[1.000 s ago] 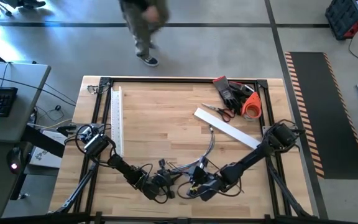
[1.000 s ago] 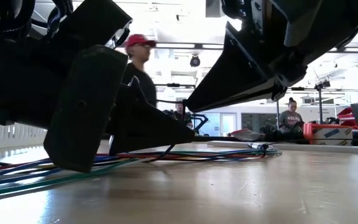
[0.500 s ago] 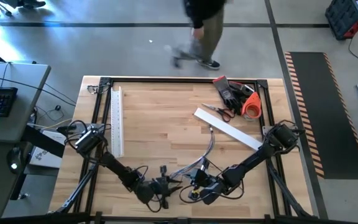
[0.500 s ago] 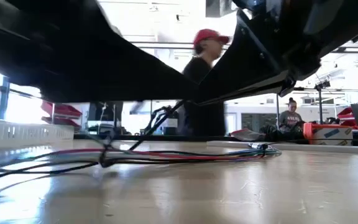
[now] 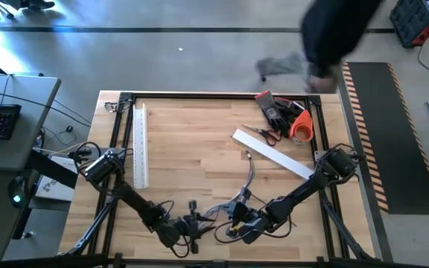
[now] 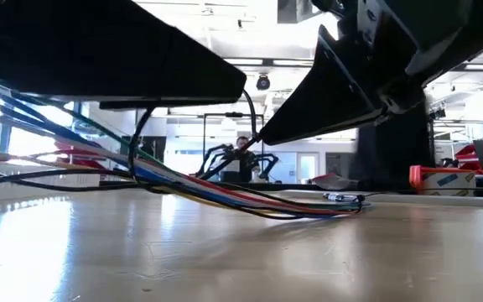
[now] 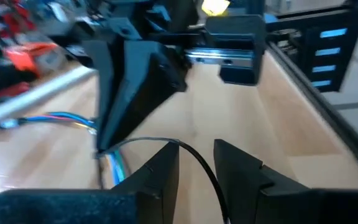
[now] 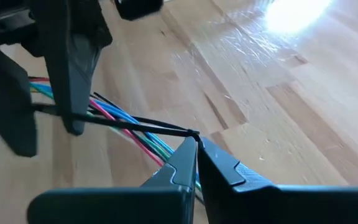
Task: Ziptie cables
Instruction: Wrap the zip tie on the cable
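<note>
Limp coloured cables, thin stiff ziptie, grained wooden table

Overhead cam, table-level cam, 2 wrist cams

The work surface is a wooden butcher-block table bordered by a black metal frame. A white slotted duct is laid lengthwise along the left side of the tabletop. A flat white strip is placed diagonally on the right half. Scissors are positioned just beside the upper end of that strip. Black gloves and an orange roll are located at the far right corner, close together. The cables are spread from near the strip toward the near edge, partly raised off the wood in the low view.
</note>
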You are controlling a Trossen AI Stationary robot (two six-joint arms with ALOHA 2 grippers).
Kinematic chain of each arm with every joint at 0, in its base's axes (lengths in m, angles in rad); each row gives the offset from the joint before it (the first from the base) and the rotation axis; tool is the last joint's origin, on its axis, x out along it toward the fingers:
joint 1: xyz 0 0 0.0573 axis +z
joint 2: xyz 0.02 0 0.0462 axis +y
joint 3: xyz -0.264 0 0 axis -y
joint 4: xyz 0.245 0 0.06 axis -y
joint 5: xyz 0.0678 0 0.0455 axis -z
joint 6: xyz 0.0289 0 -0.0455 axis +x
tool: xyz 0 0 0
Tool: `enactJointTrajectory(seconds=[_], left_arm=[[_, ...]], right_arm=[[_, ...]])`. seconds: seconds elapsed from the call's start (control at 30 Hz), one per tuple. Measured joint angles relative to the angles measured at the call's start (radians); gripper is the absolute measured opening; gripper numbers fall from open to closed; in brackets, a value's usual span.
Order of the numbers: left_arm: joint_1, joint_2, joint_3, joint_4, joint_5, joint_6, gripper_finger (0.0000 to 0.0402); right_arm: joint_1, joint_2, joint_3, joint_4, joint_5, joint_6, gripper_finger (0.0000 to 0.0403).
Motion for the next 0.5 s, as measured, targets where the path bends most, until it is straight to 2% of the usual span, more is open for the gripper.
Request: enactJointTrajectory(seconds=[0.23,0.37,0.5], left_arm=[[0.038,0.000,0.000,-0.012,0.148,-0.056,0.0127],[0.042,-0.029,0.000,-0.008,0.151,-0.027,0.0150],[0.027,-0.091,0.000,-0.005,0.148,0.021,0.0154]], right_arm=[[-0.002,0.000,0.000,0.001,0.008,-0.218,0.0000],[-0.003,0.000,0.000,0.005,0.022,-0.406,0.0000],[-0.003,0.000,0.000,0.009,0.043,-0.589,0.0000]])
